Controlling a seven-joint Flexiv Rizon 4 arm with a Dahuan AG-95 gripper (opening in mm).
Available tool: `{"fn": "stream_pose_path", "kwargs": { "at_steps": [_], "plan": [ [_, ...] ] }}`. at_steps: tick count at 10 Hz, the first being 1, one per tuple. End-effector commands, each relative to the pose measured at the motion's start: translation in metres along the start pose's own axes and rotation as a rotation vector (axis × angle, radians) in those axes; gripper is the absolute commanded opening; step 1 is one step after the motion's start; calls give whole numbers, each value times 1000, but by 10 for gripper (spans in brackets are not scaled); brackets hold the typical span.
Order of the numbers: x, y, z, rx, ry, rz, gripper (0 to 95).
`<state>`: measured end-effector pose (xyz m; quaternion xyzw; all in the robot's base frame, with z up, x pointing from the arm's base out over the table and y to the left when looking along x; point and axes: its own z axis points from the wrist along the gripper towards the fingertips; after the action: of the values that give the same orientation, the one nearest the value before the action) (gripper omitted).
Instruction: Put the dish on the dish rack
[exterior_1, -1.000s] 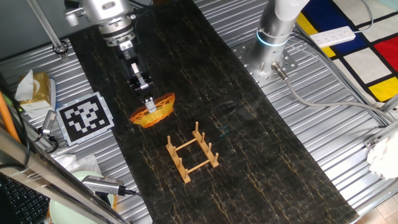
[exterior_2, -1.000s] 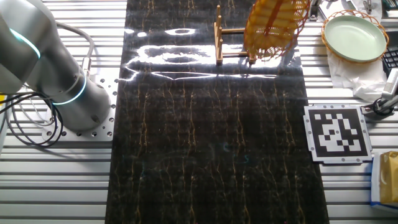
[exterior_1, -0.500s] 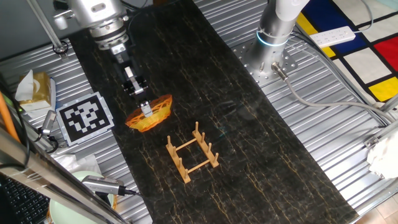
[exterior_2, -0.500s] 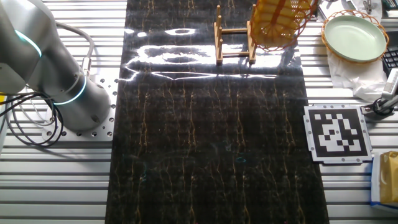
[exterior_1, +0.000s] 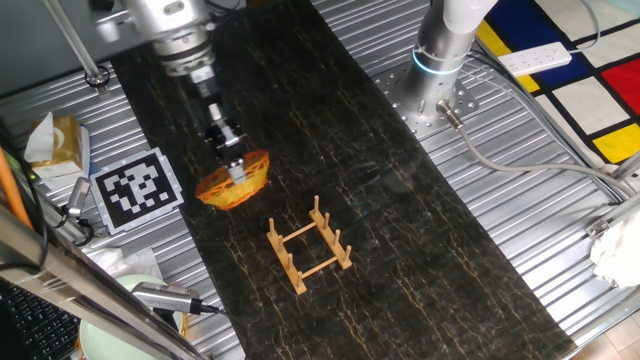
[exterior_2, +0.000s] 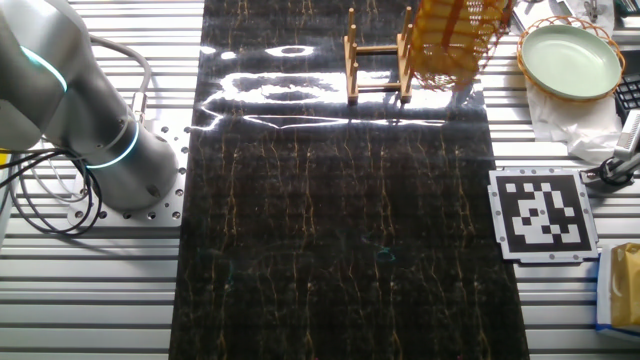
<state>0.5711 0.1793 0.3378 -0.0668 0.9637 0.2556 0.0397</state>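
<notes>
The gripper (exterior_1: 236, 172) pinches the woven orange dish (exterior_1: 232, 186) by its rim, at eleven o'clock from the dish rack (exterior_1: 309, 246); best tilt it upright and lower between pegs.

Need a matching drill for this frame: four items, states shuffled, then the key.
Items:
1. dish
2. dish rack
3. green plate
4. marker tag

States:
A. flat on the ribbed metal beside the dark mat
B. tilted, held by the gripper
C. standing on the dark mat, nothing in it
D. sitting in a wicker basket

Pairs: 1-B, 2-C, 3-D, 4-A
</notes>
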Motion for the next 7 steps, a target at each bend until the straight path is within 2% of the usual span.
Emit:
{"fn": "stream_pose_path", "kwargs": {
  "at_steps": [1,3,4,6,7],
  "plan": [
    [8,-9,3,111,-68,-66,0],
    [9,-11,3,94,-57,-41,0],
    [9,-11,3,95,-43,-44,0],
    [9,-11,3,95,-35,-8,0],
    [9,-11,3,92,-27,36,0]
  ]
}}
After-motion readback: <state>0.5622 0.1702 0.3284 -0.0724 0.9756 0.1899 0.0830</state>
